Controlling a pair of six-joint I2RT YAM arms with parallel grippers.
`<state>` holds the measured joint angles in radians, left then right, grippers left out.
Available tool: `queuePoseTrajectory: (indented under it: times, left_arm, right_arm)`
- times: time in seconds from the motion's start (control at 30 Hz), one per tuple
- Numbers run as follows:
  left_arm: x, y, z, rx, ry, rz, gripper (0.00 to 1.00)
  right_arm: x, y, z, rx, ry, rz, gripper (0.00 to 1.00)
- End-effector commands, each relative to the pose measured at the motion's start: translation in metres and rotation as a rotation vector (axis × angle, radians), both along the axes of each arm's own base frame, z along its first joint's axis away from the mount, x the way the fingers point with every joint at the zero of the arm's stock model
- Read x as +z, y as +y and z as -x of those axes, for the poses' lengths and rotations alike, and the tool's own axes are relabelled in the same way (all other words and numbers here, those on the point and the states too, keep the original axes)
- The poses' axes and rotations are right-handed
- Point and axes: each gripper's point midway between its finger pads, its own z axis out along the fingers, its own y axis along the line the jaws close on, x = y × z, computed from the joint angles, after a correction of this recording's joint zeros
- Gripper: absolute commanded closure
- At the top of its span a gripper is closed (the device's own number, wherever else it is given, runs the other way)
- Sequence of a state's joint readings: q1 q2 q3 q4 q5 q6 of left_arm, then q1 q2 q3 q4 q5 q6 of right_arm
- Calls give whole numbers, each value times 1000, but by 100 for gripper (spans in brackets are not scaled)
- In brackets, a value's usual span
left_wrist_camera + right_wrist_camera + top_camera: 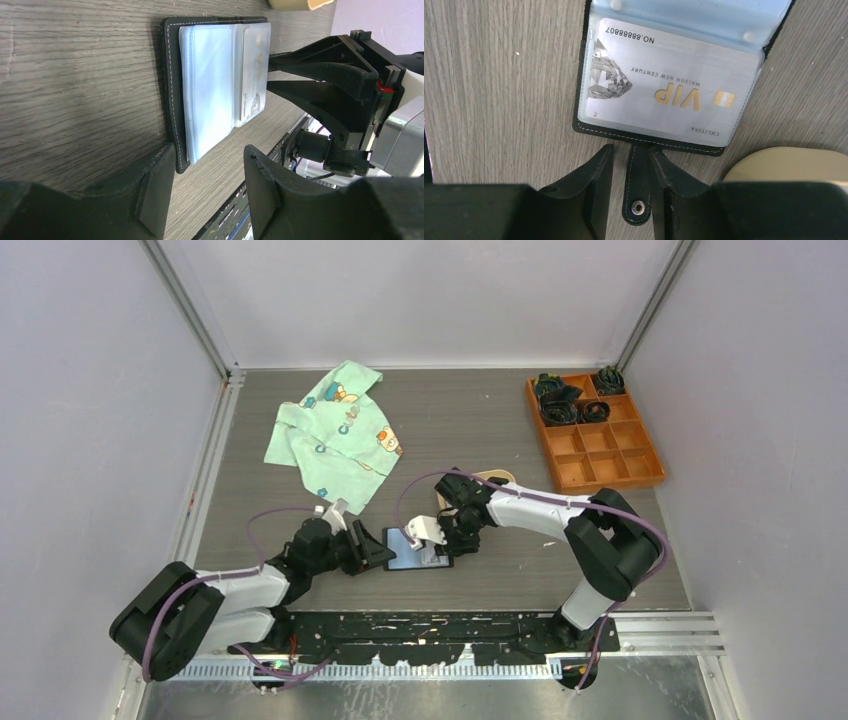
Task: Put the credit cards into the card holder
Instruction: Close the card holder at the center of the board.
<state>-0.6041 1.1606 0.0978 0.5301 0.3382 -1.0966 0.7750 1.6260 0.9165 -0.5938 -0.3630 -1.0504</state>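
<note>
The card holder (418, 552) lies open at the centre of the top view, between both grippers; the right gripper (631, 152) stands narrowly apart astride the snap tab (638, 195), not plainly pinching it; the left gripper (209, 152) is apart at the opposite edge. Best, I judge: pin that edge flat and hold the tab down so the sleeves lie spread. 1 silver VIP card (669, 85) sits in a clear sleeve; the other sleeves (207, 85) look empty; the orange tray (600, 465), upper right, holds dark items in its top compartments; the beige tray's (789, 165) contents are hidden.
</note>
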Motion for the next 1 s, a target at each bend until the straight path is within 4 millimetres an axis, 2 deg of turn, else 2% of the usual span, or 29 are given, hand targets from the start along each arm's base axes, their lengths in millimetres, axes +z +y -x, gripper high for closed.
queuePoseTrajectory:
  times: [0.0, 0.27, 0.67, 0.9, 0.97]
  left_arm:
    - [23, -9, -1, -38, -83, 76, 47]
    - [51, -13, 0, -61, -173, 135, 47]
    - [51, -30, -4, -104, -178, 162, 48]
    - [52, -34, -9, -100, -184, 146, 53]
    - [48, -33, -9, -94, -176, 119, 60]
  right_arm:
    - [-9, 0, 1, 38, -7, 39, 64]
    - [-7, 2, 2, 39, -2, 31, 64]
    - [-5, 4, 2, 31, 2, 23, 64]
    - [-2, 6, 3, 26, 4, 12, 64]
    - [-1, 7, 3, 24, 8, 7, 64]
